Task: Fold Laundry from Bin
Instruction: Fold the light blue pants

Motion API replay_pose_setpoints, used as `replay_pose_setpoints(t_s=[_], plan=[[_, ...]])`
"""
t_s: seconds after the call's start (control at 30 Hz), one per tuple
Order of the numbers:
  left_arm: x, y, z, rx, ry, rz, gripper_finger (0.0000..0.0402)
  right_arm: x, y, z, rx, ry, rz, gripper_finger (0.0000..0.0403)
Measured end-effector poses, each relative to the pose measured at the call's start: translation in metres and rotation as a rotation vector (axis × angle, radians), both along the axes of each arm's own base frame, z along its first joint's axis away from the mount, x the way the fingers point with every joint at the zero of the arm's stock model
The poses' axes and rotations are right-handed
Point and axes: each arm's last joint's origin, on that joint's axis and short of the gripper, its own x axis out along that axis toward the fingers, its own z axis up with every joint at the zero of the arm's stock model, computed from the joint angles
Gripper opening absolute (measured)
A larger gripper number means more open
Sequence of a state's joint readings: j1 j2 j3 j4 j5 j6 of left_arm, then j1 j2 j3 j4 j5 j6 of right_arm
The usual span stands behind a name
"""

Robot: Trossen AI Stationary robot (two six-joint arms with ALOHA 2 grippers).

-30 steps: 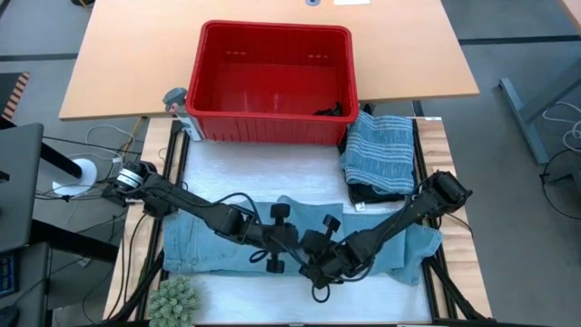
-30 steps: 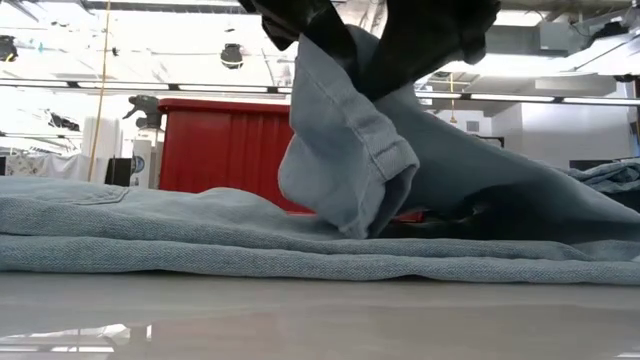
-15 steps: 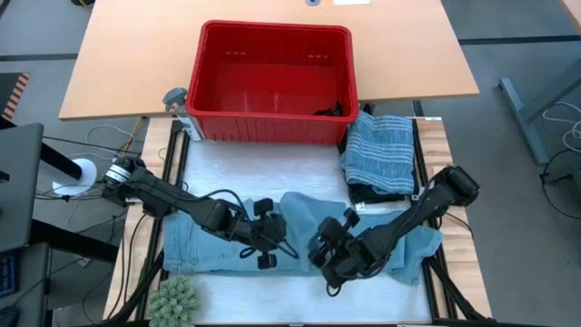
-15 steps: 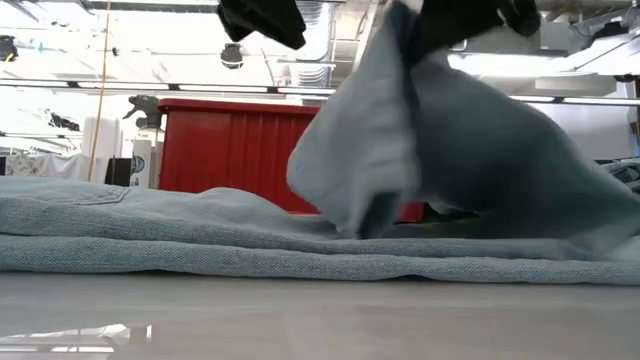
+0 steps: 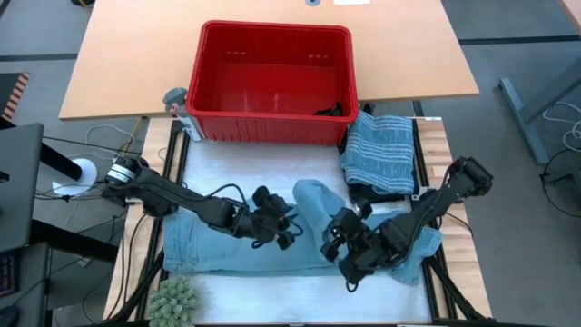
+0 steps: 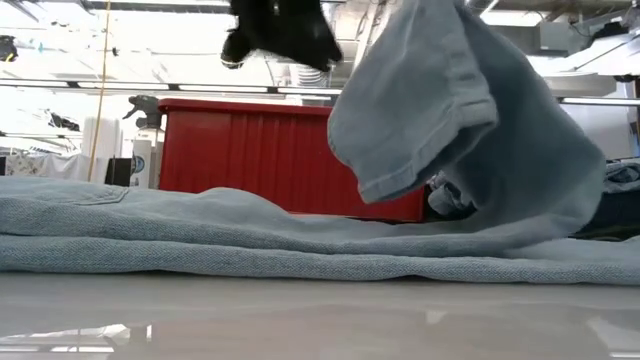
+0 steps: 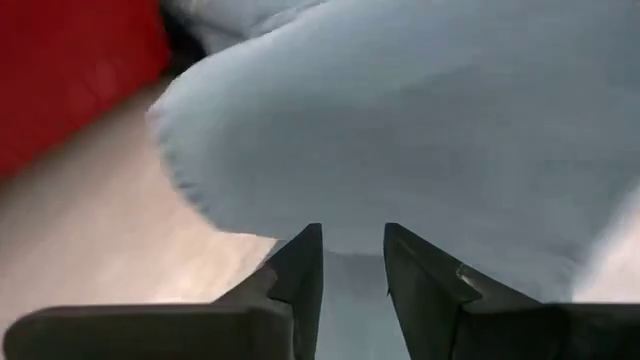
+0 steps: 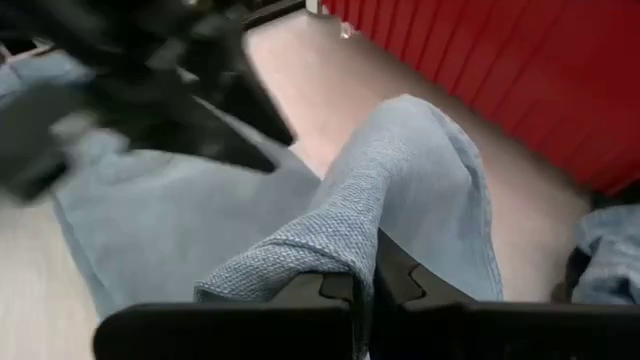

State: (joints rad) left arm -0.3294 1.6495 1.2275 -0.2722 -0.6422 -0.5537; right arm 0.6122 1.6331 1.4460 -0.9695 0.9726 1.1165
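Observation:
A light blue garment (image 5: 204, 247) of the laundry lies spread across the table's near half. One end (image 6: 450, 110) is raised, with my right gripper (image 5: 339, 238) shut on it. My left gripper (image 5: 289, 221) hovers just to the left of the raised cloth, open, with nothing between its fingers (image 7: 300, 265). The red bin (image 5: 272, 127) stands at the far side with a dark garment (image 5: 332, 111) in its right corner. My right gripper pinches a bunched fold of the light blue garment (image 8: 345, 238) between its two fingers; the cloth drapes over the fingertips and hides how many layers it holds. The fingers slant down from the table's right. The raised end hangs slack, its hem (image 6: 410, 178) clear of the cloth below.
A folded grey-blue striped garment (image 5: 381, 147) lies on a dark one (image 5: 374, 193) right of the bin. A green spiky ball (image 5: 172, 300) sits at the near left corner. A small grey object (image 5: 175, 98) stands at the bin's left. A smooth white surface covers the table's middle.
My left gripper has let go of the raised cloth, rolled and drawn a little away from it. My right gripper has risen and gone toward the table's right and far side, carrying the garment's end higher; the rest of the garment has stayed flat.

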Motion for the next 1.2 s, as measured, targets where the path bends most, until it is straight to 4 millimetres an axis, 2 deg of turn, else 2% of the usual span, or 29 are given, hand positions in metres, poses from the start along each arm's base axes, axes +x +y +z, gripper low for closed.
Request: replay_pose_setpoints(t_s=[0.13,0.33,0.5,0.67,0.8,0.9,1.2], plan=[[-0.001,0.008,-0.033,-0.177,-0.216,0.040,0.0117,-0.008,0.009,-0.004,0.009,0.011,0.006,0.0025],[-0.021,0.030,-0.072,-0.436,-0.355,-0.171,0.0151,-0.021,0.019,-0.003,0.020,0.010,0.021,0.0025],[-0.028,0.035,-0.074,-0.425,-0.373,-0.244,0.0204,-0.025,0.021,-0.004,0.031,0.004,0.011,0.0025],[-0.028,0.042,-0.082,-0.323,-0.317,-0.154,0.0253,-0.025,0.021,-0.004,0.020,0.004,0.011,0.0025],[-0.025,0.045,-0.075,-0.235,-0.365,-0.242,0.0259,-0.025,0.021,-0.004,0.021,0.002,0.012,0.0025],[-0.025,0.048,-0.076,-0.151,-0.338,-0.215,0.0258,-0.025,0.021,-0.004,0.019,0.003,0.014,0.0025],[-0.022,0.069,-0.079,-0.124,-0.312,-0.254,0.0257,-0.030,0.025,-0.002,0.014,-0.006,0.033,0.0025]])
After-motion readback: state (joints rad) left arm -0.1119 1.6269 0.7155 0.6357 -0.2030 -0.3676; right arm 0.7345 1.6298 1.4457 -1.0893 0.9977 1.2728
